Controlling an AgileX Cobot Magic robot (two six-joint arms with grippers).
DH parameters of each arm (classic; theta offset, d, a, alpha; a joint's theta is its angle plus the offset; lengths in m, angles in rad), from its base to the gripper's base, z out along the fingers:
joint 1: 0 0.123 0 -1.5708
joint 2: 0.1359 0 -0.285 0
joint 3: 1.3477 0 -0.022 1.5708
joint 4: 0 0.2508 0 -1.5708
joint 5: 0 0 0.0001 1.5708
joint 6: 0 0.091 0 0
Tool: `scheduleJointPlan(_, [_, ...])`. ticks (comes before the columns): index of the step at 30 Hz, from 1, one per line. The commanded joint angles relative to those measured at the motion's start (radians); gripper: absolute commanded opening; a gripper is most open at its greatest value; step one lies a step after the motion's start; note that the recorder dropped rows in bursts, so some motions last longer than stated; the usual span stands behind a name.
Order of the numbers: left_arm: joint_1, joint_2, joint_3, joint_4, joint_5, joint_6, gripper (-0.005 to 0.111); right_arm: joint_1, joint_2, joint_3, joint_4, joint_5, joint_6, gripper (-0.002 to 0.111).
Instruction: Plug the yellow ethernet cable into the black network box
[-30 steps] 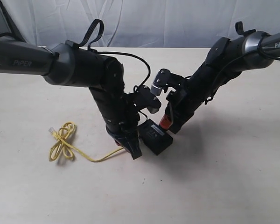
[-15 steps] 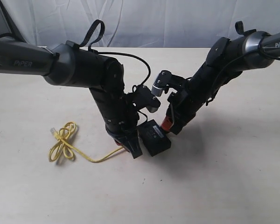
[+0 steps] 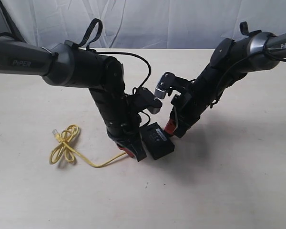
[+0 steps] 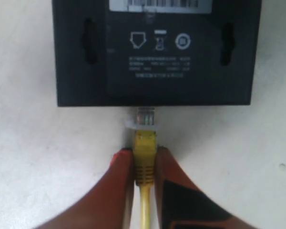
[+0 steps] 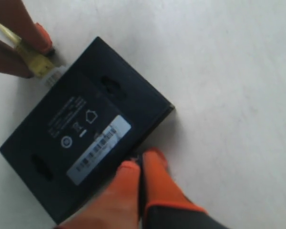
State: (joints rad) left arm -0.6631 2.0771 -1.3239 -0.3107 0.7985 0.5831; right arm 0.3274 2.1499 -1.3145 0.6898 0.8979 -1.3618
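Outside view: the left gripper is pinching the yellow ethernet cable. The black network box is lying between it and the right gripper. I am counting two grippers, one cable and one box.

Left wrist view: the orange fingers are squeezing the cable just behind its clear plug. The plug's tip is meeting the box's side straight ahead.

Right wrist view: the fingers are pressing together and holding nothing. Their tips are touching the box's edge.

The right end effector, fingers together, touches the black network box. The plug of the yellow ethernet cable meets its opposite edge.
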Motion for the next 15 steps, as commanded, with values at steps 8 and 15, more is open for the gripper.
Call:
scheduleJointPlan(8, [0.003,-0.02,-0.004,-0.077,-0.05,0.026,0.0,-0.001,0.008,0.004,-0.007,0.014,-0.002,-0.001])
scheduleJointPlan(15, [0.003,-0.026,-0.004,-0.072,-0.038,0.022,0.0,-0.001,0.008,0.004,-0.009,0.011,0.003,-0.001])
